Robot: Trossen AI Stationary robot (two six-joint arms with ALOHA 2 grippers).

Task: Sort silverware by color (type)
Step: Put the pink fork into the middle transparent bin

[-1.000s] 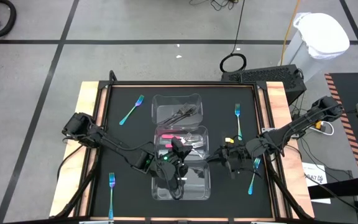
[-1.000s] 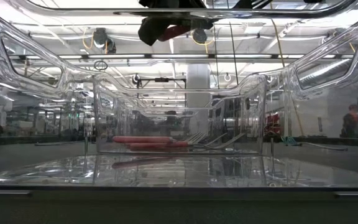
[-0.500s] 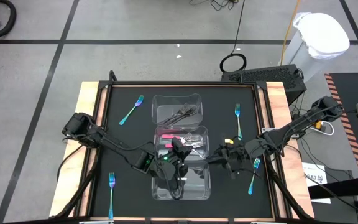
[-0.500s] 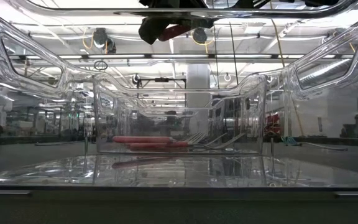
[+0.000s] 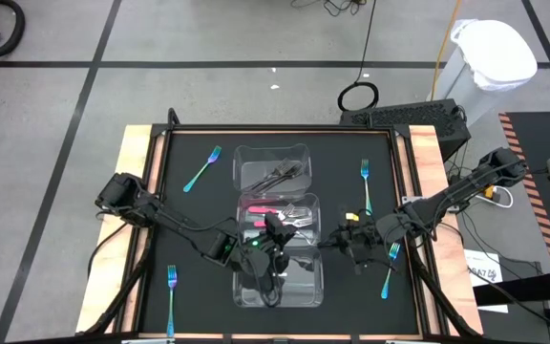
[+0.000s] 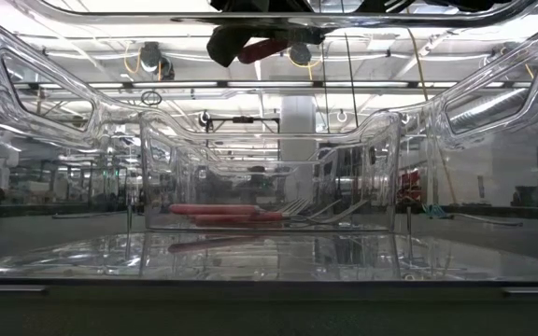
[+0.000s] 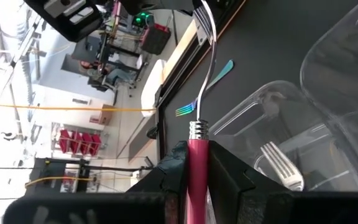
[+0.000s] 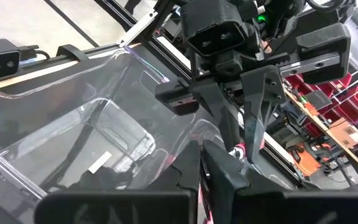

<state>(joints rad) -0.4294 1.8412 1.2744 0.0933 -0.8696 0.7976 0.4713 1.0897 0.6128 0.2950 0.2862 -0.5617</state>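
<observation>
Fingers of the left gripper [image 7: 194,180] clamp a pink fork [image 7: 197,149] above the middle container [image 5: 280,212]; the right gripper's [image 5: 337,241] are at its handle, seemingly for handover.

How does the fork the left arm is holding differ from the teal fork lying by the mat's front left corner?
The held fork has a pink handle; the front-left fork has a blue-teal one. The pink one is clamped in the left gripper, raised over the clear containers; the teal one lies flat on the black mat, untouched. Only the pink one has silver tines.
</observation>
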